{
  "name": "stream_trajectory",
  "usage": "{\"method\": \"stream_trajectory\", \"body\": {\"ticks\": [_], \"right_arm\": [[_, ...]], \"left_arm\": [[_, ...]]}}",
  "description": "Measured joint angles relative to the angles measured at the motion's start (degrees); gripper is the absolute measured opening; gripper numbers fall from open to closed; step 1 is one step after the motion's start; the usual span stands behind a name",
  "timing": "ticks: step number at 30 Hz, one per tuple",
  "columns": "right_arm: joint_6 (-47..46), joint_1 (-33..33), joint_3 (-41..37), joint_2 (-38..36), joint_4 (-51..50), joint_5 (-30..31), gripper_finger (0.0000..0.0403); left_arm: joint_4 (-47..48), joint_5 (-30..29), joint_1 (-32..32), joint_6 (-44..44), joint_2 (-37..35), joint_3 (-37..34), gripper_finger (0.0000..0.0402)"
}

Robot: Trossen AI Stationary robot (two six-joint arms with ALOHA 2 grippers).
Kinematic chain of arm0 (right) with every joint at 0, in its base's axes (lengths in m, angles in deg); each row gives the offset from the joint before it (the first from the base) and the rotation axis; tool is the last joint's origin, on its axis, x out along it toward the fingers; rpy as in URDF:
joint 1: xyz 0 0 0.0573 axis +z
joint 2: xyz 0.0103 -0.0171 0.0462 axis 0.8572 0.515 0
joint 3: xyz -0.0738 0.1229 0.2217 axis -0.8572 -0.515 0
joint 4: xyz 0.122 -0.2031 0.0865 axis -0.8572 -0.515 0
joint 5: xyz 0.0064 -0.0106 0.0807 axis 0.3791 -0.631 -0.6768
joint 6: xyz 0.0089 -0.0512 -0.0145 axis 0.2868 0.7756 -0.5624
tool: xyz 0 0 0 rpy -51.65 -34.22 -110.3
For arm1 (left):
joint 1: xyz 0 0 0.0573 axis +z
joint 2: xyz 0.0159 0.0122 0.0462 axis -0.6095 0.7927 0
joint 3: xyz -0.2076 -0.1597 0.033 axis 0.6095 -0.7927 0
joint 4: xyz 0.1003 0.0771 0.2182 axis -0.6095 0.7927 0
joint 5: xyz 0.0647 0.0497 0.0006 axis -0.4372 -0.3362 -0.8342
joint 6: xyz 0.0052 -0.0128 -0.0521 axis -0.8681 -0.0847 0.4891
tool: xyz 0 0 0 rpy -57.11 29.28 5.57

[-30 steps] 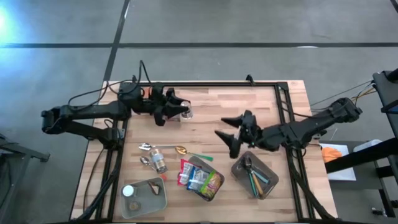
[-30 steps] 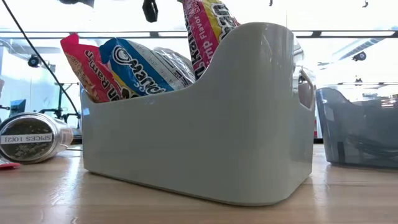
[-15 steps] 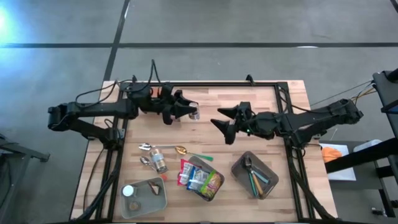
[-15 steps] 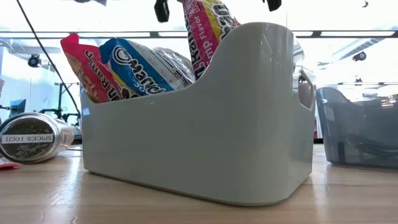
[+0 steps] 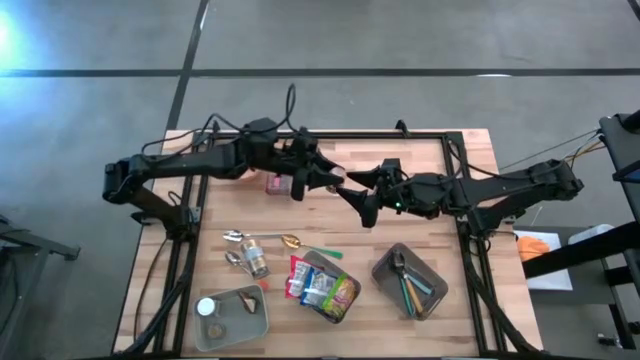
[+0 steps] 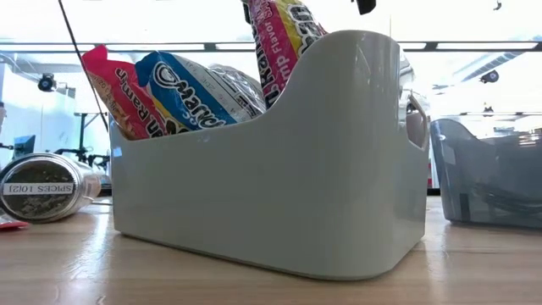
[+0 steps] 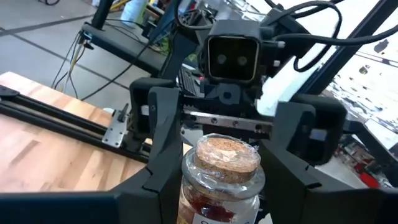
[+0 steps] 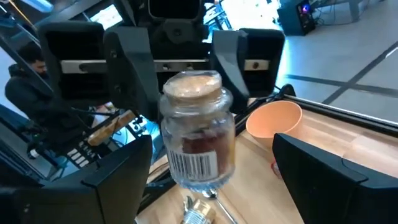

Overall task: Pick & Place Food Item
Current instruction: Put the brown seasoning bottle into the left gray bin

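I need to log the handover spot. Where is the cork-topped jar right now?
In the high view the cork-topped jar sits mid-table toward the far edge, held up in the left pincer, with the open right pincer facing it.

**A robotics lab or workshop bay**

A wooden table [image 5: 330, 215] framed in black metal rails stands on a bare grey concrete floor [image 5: 400, 40] marked with dark lines. Cables [image 5: 560, 150] trail off the table's right edge. Beyond the table are bright ceiling light strips [image 6: 474, 47], metal stands, wiring and monitors [image 8: 109, 15].
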Motion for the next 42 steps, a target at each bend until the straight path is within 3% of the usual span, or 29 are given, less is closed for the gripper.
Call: {"method": "stream_trajectory", "body": {"ticks": [11,19,23,36,39,42], "right_arm": [[1.4,0.0,1.8,2.2,-0.5,-1.0,0.0329],[7.4,0.0,7.2,7.1,-0.9,-0.8,0.0329],[8.7,0.1,8.8,6.6,-3.6,1.9,0.0329],[8.6,0.1,9.1,6.1,-4.7,1.7,0.0328],[8.6,0.1,9.1,6.0,-4.6,1.7,0.0306],[8.6,0.1,9.1,6.1,-4.6,1.3,0.0255]], "left_arm": [[-4.0,0.2,-0.1,0.0,1.5,0.9,0.0167],[-4.5,0.2,-0.7,1.1,1.8,0.8,0.0167],[-4.5,0.6,-0.9,1.3,1.5,0.8,0.0167],[-6.1,0.6,-1.2,1.5,1.0,0.9,0.0167],[-6.1,0.6,-1.2,1.6,1.0,0.9,0.0167],[-6.3,0.5,-1.2,1.7,1.0,0.9,0.0167]]}}
